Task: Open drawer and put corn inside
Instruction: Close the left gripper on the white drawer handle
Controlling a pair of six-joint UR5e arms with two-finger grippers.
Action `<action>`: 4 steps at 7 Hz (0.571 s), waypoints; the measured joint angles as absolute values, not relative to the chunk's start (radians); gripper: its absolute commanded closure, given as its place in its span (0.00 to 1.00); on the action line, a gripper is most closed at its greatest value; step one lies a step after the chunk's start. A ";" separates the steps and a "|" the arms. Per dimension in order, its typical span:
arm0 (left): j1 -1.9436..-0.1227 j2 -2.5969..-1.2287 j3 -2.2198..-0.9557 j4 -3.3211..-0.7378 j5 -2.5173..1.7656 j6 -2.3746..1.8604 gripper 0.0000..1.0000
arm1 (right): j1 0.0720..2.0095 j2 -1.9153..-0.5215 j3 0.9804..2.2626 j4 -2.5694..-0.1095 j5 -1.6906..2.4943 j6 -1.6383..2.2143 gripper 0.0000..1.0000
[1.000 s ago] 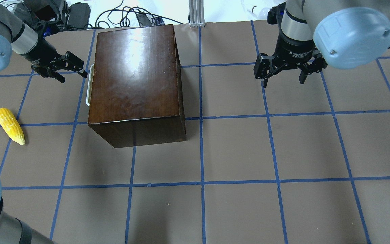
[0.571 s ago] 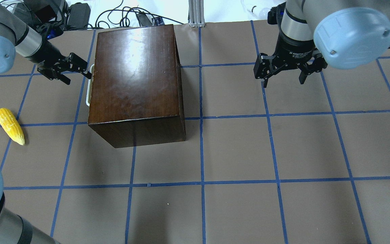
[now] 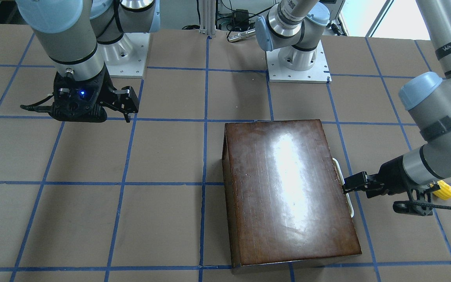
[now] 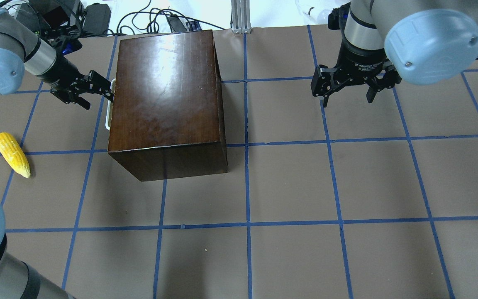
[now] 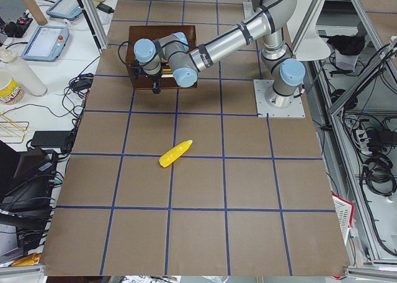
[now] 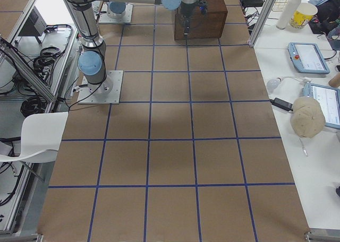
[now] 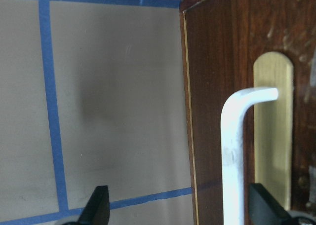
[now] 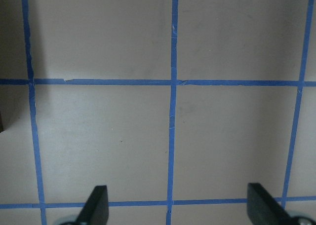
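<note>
Brown gridded worktop carries a dark box, drawer shut; left pincer, released, flanks its cream handle; corn at eight o'clock; right pincer released.

One corn, one box, two tools

One camera hangs behind the robot, looking forward and down on the table; another faces it from across, steeply down. Two more watch lengthwise from the table's ends, far back. The wrist cameras sit close, the left one nearly at the drawer. All four room views share the dark box
</note>
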State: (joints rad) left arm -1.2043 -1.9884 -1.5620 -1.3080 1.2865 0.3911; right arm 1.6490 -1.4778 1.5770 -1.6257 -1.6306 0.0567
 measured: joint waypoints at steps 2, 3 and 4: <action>-1.205 -1.988 -1.573 -1.309 1.286 0.391 0.00 | 1.649 -1.478 1.577 -1.625 -1.631 0.057 0.00; -1.205 -1.988 -1.583 -1.310 1.286 0.392 0.00 | 1.649 -1.478 1.577 -1.625 -1.631 0.057 0.00; -1.205 -1.987 -1.593 -1.310 1.288 0.398 0.00 | 1.649 -1.478 1.577 -1.625 -1.631 0.057 0.00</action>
